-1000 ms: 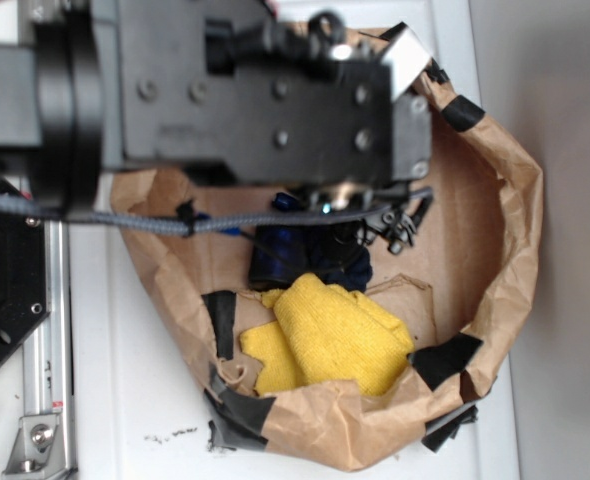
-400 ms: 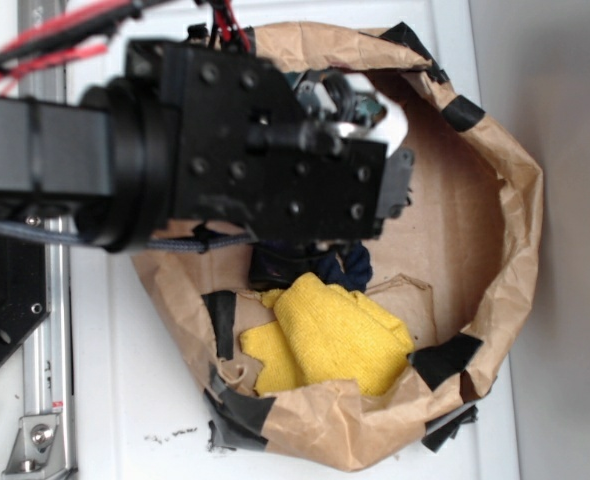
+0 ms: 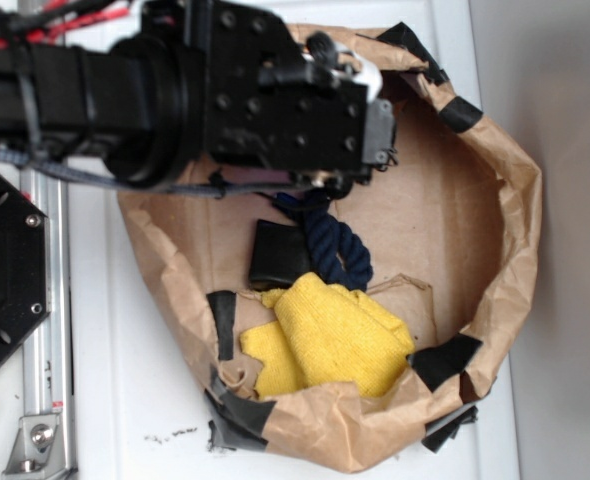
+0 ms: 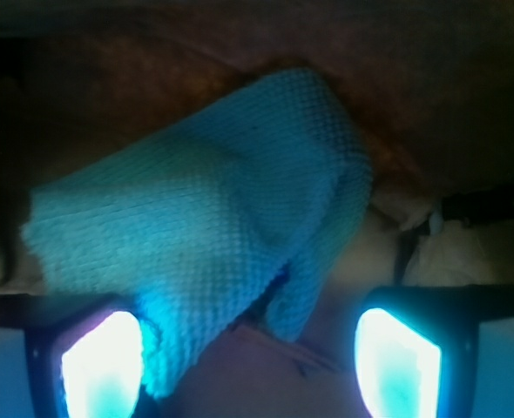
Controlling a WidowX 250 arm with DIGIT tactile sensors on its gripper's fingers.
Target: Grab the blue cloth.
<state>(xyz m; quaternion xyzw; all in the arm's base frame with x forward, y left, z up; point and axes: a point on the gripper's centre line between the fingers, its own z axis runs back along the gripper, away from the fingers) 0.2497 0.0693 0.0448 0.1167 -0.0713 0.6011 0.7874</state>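
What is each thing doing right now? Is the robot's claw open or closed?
gripper: open, fingers spread wide, above the cloth.
blue cloth: crumpled, lying loose, not grabbed yet; one end sits by one finger.
yellow cloth: folded in a heap, lying in the bag.
navy rope: twisted, lying in the bag, partly under the arm.
paper bag: open, rim rolled down, patched with black tape.

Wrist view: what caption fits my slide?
Open gripper poised over the blue cloth inside the paper bag.
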